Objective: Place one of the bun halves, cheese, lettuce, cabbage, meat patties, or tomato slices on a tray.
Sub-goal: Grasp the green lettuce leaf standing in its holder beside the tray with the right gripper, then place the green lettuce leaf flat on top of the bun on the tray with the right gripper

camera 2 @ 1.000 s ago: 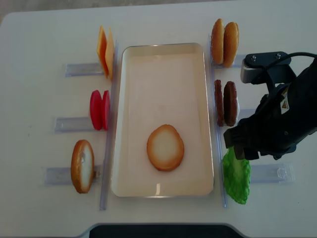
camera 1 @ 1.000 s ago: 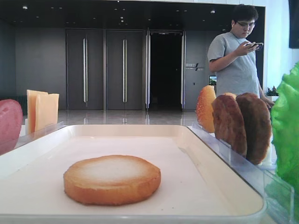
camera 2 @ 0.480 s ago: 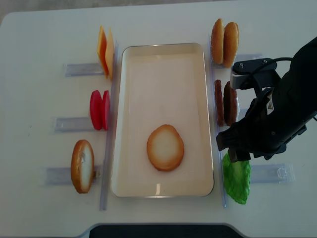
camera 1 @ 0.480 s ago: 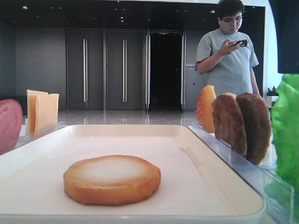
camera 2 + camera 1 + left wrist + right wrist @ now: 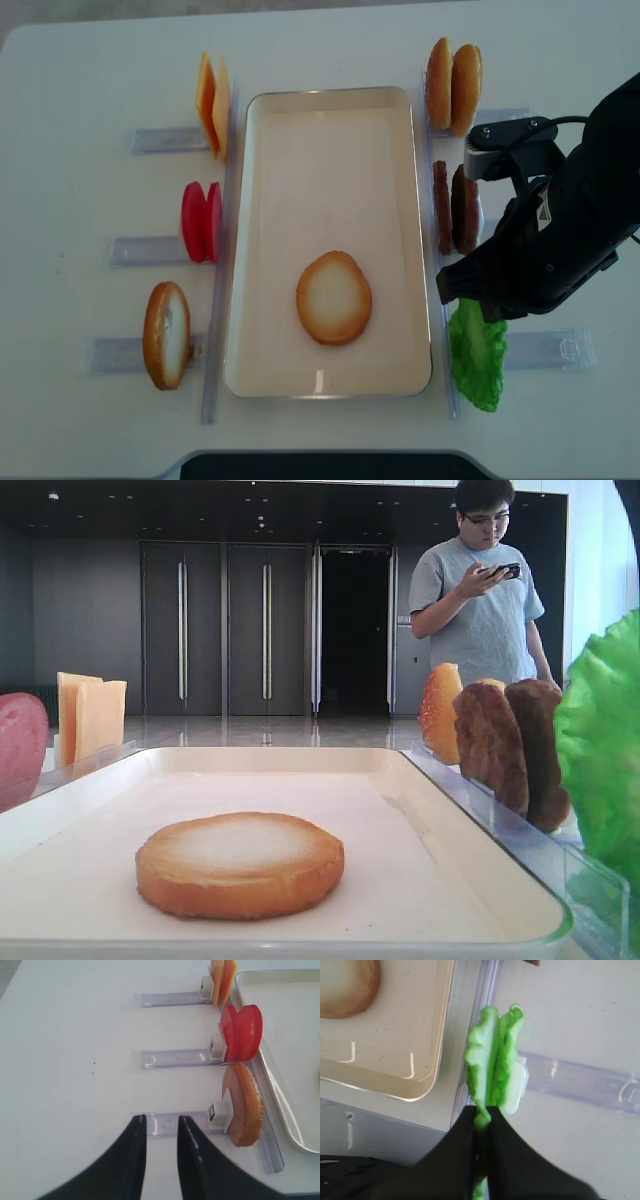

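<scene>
The bright green lettuce (image 5: 477, 355) stands on edge at its clear holder, right of the cream tray (image 5: 330, 150). My right gripper (image 5: 481, 1115) is shut on the leaf's (image 5: 495, 1065) near edge, which is pinched between the black fingers; from above the arm covers the leaf's top. One bun half (image 5: 334, 297) lies flat on the tray. Far off at the left, my left gripper (image 5: 161, 1122) is open over the bare table, with nothing between its fingers, beside an upright bun half (image 5: 245, 1105).
Left of the tray stand cheese (image 5: 212, 105), tomato slices (image 5: 201, 221) and a bun half (image 5: 166, 334) in clear holders. On the right are two bun pieces (image 5: 453, 85) and meat patties (image 5: 456, 207). A person (image 5: 475, 590) stands beyond the table.
The right gripper has closed from wide open onto the lettuce after shifting slightly left and down. The leaf now leans further into the low view. The left arm is unchanged.
</scene>
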Available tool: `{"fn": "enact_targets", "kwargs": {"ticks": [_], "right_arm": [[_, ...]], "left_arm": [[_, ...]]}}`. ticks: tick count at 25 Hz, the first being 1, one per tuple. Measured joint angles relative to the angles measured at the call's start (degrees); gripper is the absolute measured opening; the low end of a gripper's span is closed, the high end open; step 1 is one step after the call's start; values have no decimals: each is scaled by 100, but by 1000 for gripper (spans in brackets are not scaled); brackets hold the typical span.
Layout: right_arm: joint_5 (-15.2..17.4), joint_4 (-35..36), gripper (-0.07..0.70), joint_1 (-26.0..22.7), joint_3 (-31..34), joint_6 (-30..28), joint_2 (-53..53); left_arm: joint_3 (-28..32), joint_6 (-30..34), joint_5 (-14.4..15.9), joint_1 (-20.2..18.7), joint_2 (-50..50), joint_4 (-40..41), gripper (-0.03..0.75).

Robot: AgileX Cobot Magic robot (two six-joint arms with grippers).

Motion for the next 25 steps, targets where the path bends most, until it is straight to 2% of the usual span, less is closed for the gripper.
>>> {"fn": "enact_targets", "kwargs": {"ticks": [8, 14, 20, 25], "right_arm": [[121, -50, 31, 0, 0, 0, -71], [486, -50, 31, 0, -149, 0, -482], [861, 81, 31, 0, -637, 0, -878], [933, 124, 31, 0, -748, 0, -936]], "left_arm": [[2, 0, 0, 0, 0, 0, 160], [14, 0, 0, 0, 0, 0, 160], [21, 0, 0, 0, 0, 2, 160], [21, 0, 0, 0, 0, 2, 160]]}}
